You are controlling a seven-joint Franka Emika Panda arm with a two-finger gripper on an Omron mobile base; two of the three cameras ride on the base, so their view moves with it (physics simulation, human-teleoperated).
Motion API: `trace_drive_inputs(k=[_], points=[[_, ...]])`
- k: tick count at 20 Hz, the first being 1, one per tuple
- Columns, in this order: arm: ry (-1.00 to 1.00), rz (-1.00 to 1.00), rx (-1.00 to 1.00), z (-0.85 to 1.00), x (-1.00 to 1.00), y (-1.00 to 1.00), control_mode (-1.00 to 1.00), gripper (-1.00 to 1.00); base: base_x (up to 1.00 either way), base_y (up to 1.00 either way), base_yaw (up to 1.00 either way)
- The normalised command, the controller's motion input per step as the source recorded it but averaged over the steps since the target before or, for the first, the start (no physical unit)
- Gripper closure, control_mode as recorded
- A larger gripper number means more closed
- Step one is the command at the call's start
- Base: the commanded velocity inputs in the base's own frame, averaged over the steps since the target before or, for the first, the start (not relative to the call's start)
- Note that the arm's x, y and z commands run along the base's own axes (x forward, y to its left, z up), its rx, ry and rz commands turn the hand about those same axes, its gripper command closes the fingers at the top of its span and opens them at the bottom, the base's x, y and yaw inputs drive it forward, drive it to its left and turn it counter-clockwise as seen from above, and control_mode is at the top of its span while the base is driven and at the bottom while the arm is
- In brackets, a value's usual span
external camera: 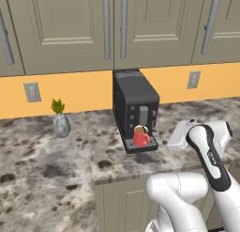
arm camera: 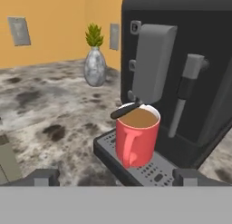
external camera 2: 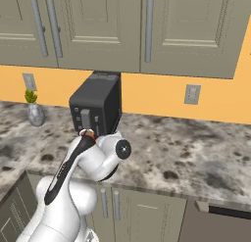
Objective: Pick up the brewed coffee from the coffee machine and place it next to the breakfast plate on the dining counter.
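Left base view: from behind-left of the arm, looking forward and down at the coffee machine [external camera: 135,109] front-on, mid-range. Right base view: from behind-right — same machine seen from its other side, arm in front. Both share the counter [external camera: 42,156] and vase [external camera: 61,124]. Hand view: close and low, facing the mug [arm camera: 137,138] on the drip tray.

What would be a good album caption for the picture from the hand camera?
Open claw closing in on a red mug of coffee on the coffee machine's drip tray.
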Motion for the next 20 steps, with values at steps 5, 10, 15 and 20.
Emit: trace_drive_inputs(k=[5,10,15,20], points=[[-0.15,0.03,0.00,-0.52,0.02,0.15,-1.00,-1.00,0.00,0.00,0.00],[-0.01,0.00,0.00,-0.39,0.14,0.38,-1.00,-1.00,0.00,0.00,0.00],[0.00,0.00,0.00,-0.55,0.00,0.76,-1.00,-1.00,0.00,0.00,0.00],[0.00,0.00,0.01,-0.32,0.00,0.63,-1.00,-1.00,0.00,0.00,0.00]])
